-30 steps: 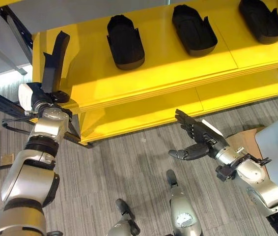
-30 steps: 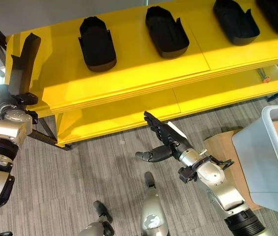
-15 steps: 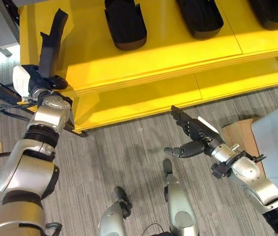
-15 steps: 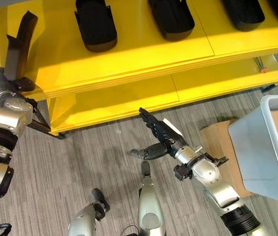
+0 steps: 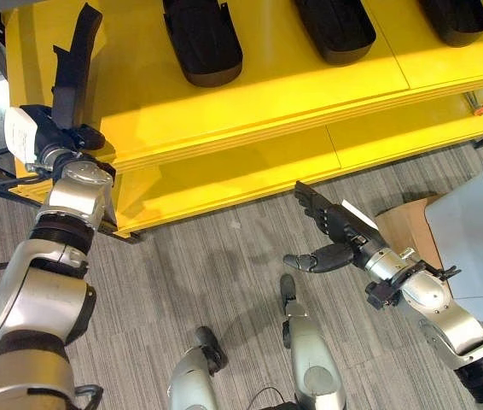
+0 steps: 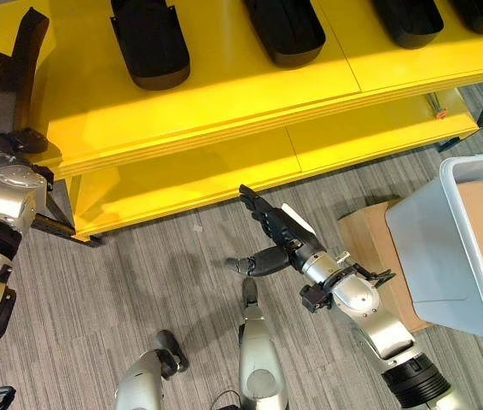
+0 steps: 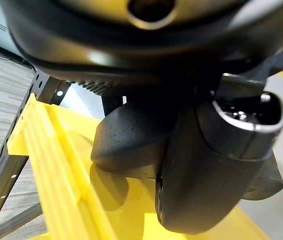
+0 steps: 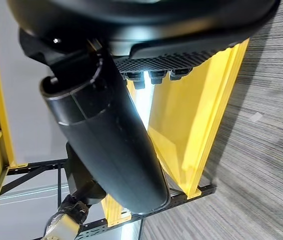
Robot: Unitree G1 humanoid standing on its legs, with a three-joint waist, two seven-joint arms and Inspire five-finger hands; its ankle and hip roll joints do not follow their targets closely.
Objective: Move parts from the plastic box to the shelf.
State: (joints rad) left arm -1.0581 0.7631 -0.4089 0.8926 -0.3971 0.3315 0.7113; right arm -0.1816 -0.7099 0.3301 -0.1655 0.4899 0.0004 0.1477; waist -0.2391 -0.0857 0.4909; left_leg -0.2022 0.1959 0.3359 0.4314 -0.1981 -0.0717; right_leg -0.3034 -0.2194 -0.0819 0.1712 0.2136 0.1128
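— At the upper left of the frame, what is the left hand (image 5: 54,141) doing?
— Its fingers are clenching a long black part (image 5: 72,64), standing upright, just over the yellow shelf's (image 5: 293,94) left end.
— And the right hand (image 5: 335,235)?
— Hanging lower centre with fingers released, well apart. The plastic box (image 6: 446,256) is sitting at right. Only a few legible letters.

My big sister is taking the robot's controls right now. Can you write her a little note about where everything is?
Left hand: shut on a black part, held upright at the left end of the yellow shelf.
Right hand: open, holding nothing, above the floor in front of the shelf.
Done: other black parts already lie on the shelf.
Left: set this part down. The plastic box stands to the right; there is cardboard inside.
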